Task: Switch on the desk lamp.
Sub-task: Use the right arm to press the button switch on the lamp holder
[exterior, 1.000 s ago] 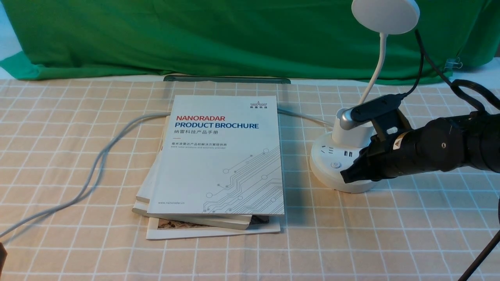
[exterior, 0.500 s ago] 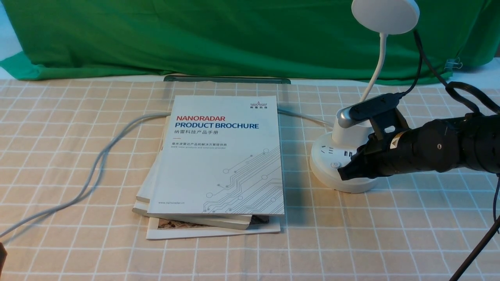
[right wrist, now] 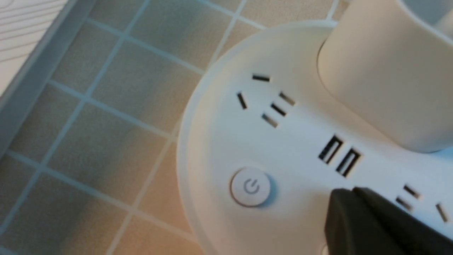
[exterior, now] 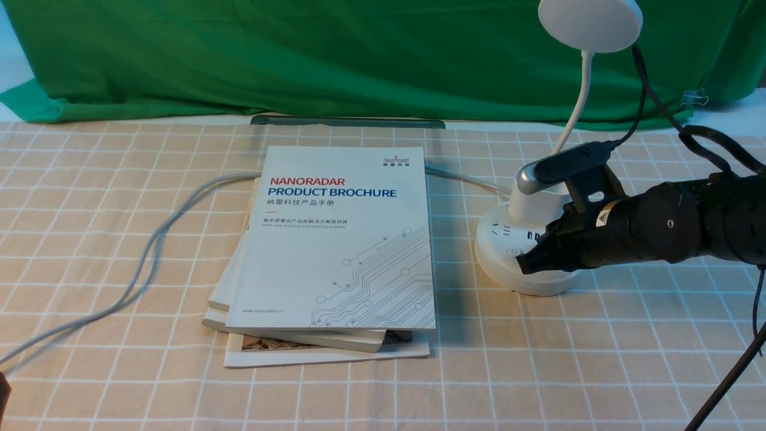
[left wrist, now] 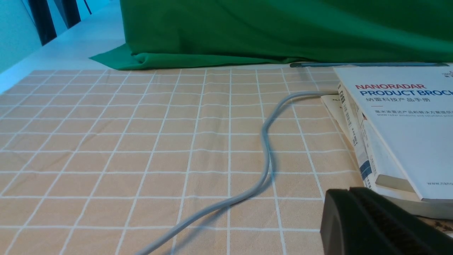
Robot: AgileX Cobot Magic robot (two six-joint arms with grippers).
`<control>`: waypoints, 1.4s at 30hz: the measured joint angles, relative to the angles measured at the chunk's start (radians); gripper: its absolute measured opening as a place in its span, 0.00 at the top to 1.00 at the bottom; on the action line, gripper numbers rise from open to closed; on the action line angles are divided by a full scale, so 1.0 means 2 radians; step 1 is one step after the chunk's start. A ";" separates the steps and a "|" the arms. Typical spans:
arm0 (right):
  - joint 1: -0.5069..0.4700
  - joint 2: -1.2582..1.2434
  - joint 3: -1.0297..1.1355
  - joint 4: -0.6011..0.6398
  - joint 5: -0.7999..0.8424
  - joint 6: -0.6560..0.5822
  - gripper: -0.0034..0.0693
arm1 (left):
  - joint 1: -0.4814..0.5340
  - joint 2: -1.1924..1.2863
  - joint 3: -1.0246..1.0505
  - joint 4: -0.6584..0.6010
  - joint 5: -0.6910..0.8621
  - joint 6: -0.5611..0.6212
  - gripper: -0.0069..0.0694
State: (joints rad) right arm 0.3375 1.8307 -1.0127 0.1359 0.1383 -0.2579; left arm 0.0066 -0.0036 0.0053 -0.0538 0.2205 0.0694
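Front view: lamp [exterior: 532,209] stands on the checked surface [exterior: 538,359], its disc head unlit. The right end effector [exterior: 526,263], fingers together and empty, has its tip over the lamp base, just beside the power button [exterior: 513,252]; contact cannot be told. Step judged: lining up for the press, not yet made. Brochures [exterior: 341,239] are stacked left of the lamp, apart from it; a grey cord [exterior: 149,251] trails farther left. Left wrist view: left end effector [left wrist: 350,202], closed and empty, well left of the lamp, by the brochures [left wrist: 396,134]. Right wrist view: right end effector [right wrist: 345,198] is beside the button [right wrist: 250,186], nearer the USB ports [right wrist: 339,159]. Next move likely needs a small shift onto the button, then a downward push. Nothing covers it.
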 joint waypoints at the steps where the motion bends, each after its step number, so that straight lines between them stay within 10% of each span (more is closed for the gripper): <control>1: 0.000 -0.009 0.001 0.000 0.010 0.000 0.92 | 0.000 0.000 0.000 0.000 0.000 0.000 0.88; 15: 0.000 -0.025 -0.102 -0.001 0.203 -0.014 0.92 | 0.000 0.000 0.000 0.000 0.000 0.000 0.88; 42: -0.015 0.030 -0.112 -0.006 0.223 -0.013 0.92 | 0.000 0.000 0.000 0.000 0.000 0.000 0.88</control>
State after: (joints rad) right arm 0.3072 1.8899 -1.2375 0.1237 0.5841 -0.2835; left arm 0.0066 -0.0036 0.0053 -0.0538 0.2205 0.0694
